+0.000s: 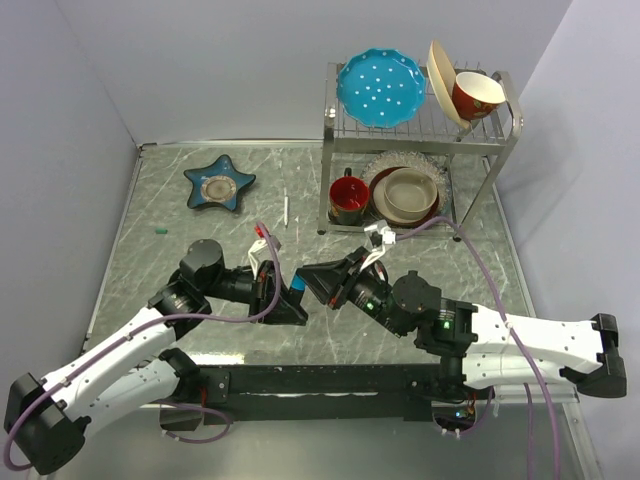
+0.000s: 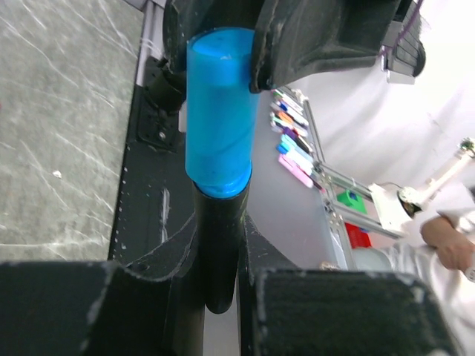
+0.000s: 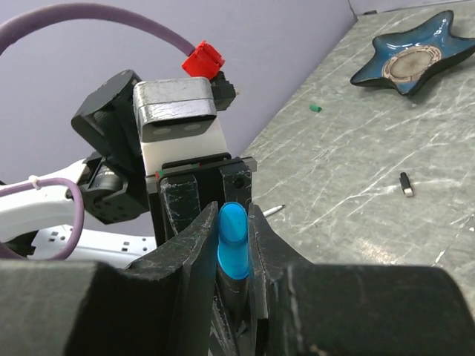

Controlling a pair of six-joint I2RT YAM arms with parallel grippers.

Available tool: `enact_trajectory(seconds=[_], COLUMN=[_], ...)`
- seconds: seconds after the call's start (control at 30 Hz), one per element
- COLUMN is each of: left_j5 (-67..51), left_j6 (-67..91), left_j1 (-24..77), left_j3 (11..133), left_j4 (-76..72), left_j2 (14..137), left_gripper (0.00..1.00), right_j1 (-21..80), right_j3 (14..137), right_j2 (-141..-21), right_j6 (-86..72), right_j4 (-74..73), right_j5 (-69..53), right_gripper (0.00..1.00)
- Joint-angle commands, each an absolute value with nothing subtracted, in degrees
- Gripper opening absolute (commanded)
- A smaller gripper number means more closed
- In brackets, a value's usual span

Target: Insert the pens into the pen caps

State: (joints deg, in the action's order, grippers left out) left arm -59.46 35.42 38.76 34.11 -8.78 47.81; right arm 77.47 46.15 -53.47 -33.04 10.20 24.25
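Observation:
My two grippers meet above the middle of the table. My left gripper (image 1: 288, 303) (image 2: 221, 248) is shut on the black marker (image 2: 219, 252), which runs out between its jaws. The bright blue cap (image 1: 300, 285) (image 2: 219, 111) (image 3: 233, 241) sits on the marker's far end. My right gripper (image 1: 314, 281) (image 3: 234, 222) is shut on that blue cap. A thin white pen (image 1: 285, 210) lies near the rack. A teal cap (image 1: 160, 232) (image 3: 315, 108) lies at the far left. A small black cap (image 3: 405, 183) and a thin grey pen (image 3: 273, 210) lie on the table.
A dark blue star-shaped dish (image 1: 219, 183) (image 3: 412, 59) sits at the back left. A wire dish rack (image 1: 500, 140) at the back right holds a blue plate (image 1: 380, 88), bowls and a red cup (image 1: 348, 198). Purple cables loop beside both arms.

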Motion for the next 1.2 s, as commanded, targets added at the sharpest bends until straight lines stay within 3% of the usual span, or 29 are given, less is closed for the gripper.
enact_trajectory(seconds=[0.0,0.43,0.57,1.17], left_j5=[-49.4,-54.2,-54.7,-56.7], left_j6=[37.6,37.0,32.5,25.8], left_j1=[33.8,29.4,28.4,25.8], left_j3=[40.3,39.4,41.0,44.2], left_j4=[-17.4,-19.2,-14.6,-6.7], left_j2=[50.0,49.5,49.4,50.4], left_gripper=[0.01,0.01,0.01,0.01], right_j1=[83.3,84.9,85.0,88.0], right_j3=[42.2,38.8,38.8,40.8], right_j2=[-56.1,-59.8,-61.9,-69.0], right_j6=[-34.0,-35.2,-35.8,-34.5], right_j4=[-0.1,6.8,6.4,0.6], right_j5=[6.1,-5.6,-12.5,-22.8], right_gripper=[0.0,0.0,0.0,0.0])
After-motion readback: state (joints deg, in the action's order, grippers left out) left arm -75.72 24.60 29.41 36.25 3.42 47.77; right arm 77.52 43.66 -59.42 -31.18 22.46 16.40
